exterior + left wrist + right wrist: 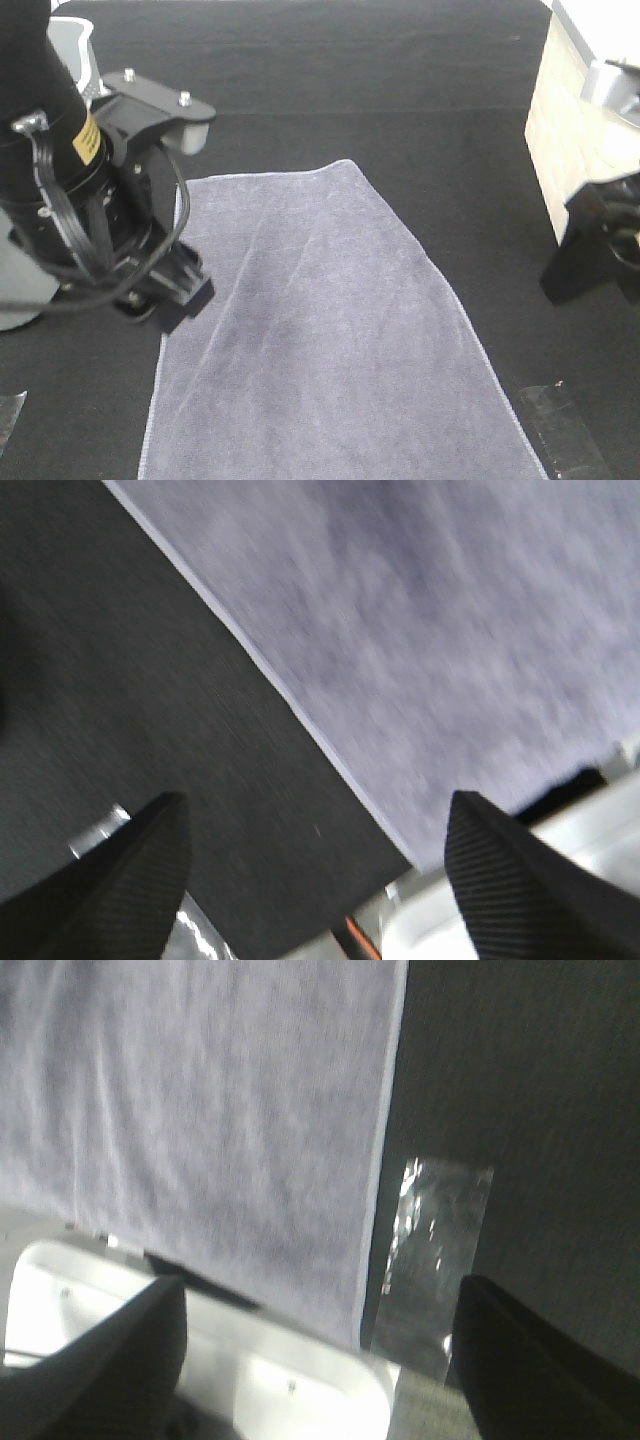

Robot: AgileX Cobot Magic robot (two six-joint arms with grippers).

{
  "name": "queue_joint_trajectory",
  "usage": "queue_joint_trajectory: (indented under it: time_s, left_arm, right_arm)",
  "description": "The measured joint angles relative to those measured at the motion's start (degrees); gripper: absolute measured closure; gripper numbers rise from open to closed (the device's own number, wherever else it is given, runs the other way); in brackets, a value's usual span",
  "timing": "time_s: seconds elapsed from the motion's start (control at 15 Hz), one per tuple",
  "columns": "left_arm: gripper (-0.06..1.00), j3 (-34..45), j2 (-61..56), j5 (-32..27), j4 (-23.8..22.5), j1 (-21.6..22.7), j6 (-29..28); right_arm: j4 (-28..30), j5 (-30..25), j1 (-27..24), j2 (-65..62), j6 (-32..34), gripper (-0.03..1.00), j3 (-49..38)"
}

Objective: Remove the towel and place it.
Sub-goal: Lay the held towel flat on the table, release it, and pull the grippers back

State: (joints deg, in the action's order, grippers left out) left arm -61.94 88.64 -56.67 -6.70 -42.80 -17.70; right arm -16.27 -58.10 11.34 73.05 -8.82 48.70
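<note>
Towel (320, 340): slate-grey with a purplish cast, pale stitched hem; lies spread flat on black counter (420, 100), faint creases running lengthwise.
Left jaws: spread wide, gripping nothing, at towel's left hem.
Right jaws: spread wide, gripping nothing, apart from towel on its right side.
Clear tape patch (432, 1260): stuck to counter, just beside towel's right hem.
</note>
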Motion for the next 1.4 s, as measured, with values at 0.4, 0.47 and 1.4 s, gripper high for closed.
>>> queue_joint_trajectory:
  time_s: [0.4, 0.47, 1.4]
  left_arm:
    - [0.26, -0.1, 0.0, 12.5, -1.1, 13.3, -2.1]
    - [0.26, -0.1, 0.1, 15.3, -1.1, 16.1, -2.1]
    - [0.36, -60.0, 47.0, -9.5, -0.6, 22.2, 3.5]
  right_arm:
    - [-0.6, 5.3, 0.0, 0.1, 0.0, 0.27, 4.5]
    - [-0.7, 5.8, 0.0, 0.1, 0.0, 0.27, 5.3]
    - [-1.4, 6.6, 0.0, 4.9, -0.1, 0.27, 6.6]
